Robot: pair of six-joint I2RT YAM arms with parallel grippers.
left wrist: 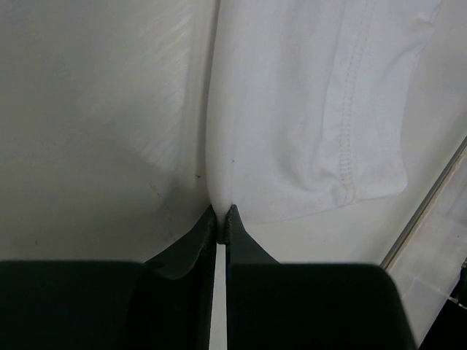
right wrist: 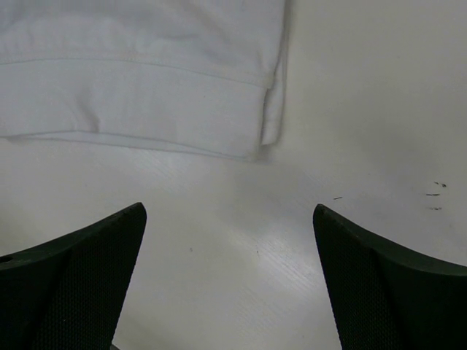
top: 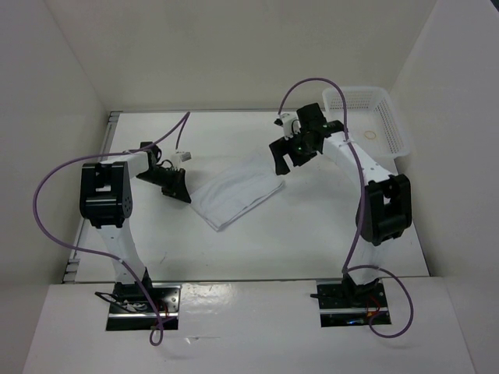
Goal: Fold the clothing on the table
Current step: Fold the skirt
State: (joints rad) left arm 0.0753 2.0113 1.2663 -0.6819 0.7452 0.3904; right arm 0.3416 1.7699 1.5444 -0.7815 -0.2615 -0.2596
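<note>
The clothing (top: 234,195), a folded white garment, lies slantwise in the middle of the table (top: 312,234). My left gripper (top: 184,195) is at its left corner. In the left wrist view the left gripper (left wrist: 221,213) has its black tips pressed together on the near edge of the clothing (left wrist: 306,109), whose stitched hem shows to the right. My right gripper (top: 284,160) hovers over the cloth's far right end, open. The right wrist view shows the right gripper (right wrist: 230,211) spread wide over bare table (right wrist: 365,109), with the hemmed edge of the clothing (right wrist: 146,87) just beyond its tips.
A white plastic mesh basket (top: 366,117) stands at the back right corner, behind the right arm. White walls close in the table on the left, back and right. A metal rail (left wrist: 430,197) runs along the table's edge in the left wrist view.
</note>
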